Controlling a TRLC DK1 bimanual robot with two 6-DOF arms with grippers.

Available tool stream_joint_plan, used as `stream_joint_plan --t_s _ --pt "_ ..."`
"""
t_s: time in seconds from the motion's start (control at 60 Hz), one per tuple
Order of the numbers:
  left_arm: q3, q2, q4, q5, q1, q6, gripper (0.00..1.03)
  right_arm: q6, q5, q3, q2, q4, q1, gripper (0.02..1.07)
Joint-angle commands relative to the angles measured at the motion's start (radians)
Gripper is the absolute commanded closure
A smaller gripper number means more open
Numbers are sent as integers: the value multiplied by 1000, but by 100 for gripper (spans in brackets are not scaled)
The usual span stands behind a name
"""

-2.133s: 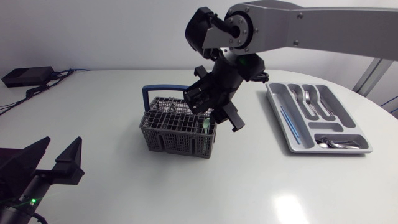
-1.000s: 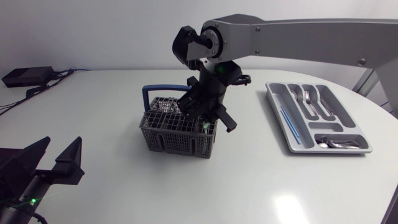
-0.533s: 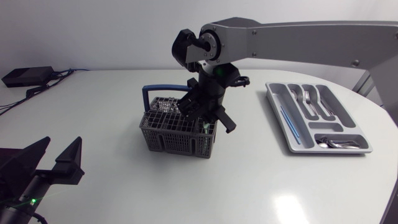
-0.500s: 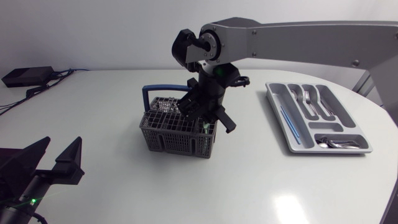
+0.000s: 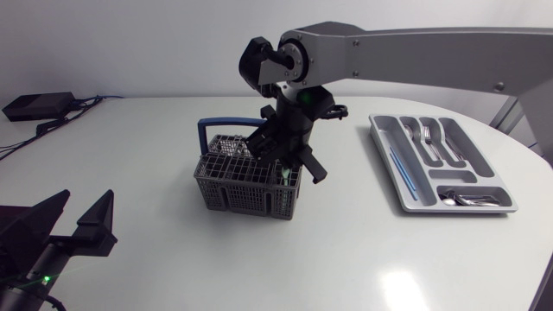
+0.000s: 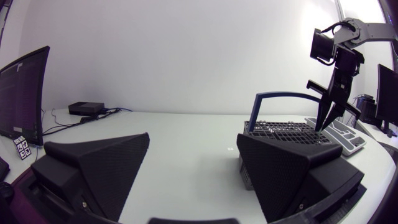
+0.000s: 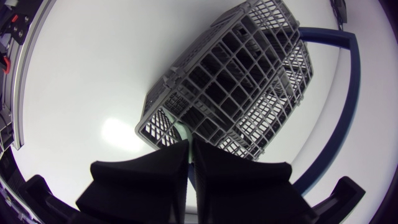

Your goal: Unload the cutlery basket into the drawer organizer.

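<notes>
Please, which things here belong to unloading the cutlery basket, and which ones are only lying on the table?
Belong to the job:
cutlery basket; green utensil in it, gripped by the right gripper; drawer organizer; forks already in it.

Only lying about:
black box with cables at the table's far corner; left gripper, open, at rest.

You're in a lab-like office: a plain white table [image 5: 173, 250] carries a black electronics box [image 5: 38, 105] with trailing cables [image 5: 69, 121].
</notes>
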Motion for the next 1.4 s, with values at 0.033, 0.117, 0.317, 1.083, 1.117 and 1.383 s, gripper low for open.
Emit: stream_joint_plan --t_s 0.033,0.117,0.317,1.083,1.117,1.383 --pt "-23 -6 17 7 7 22 5 11 11 10 -36 7 -4 101" --pt "-23 -6 17 7 7 22 5 14 11 6 -47 7 -4 101" --pt "-23 -6 17 7 7 22 5 23 18 -5 -78 7 -4 101" --pt "-23 -6 17 7 7 22 5 71 88 -37 -228 12 7 101" --pt "-23 -6 17 7 7 22 5 75 87 -36 -234 12 9 101" --pt "-23 -6 17 7 7 22 5 103 87 -45 -312 12 35 101"
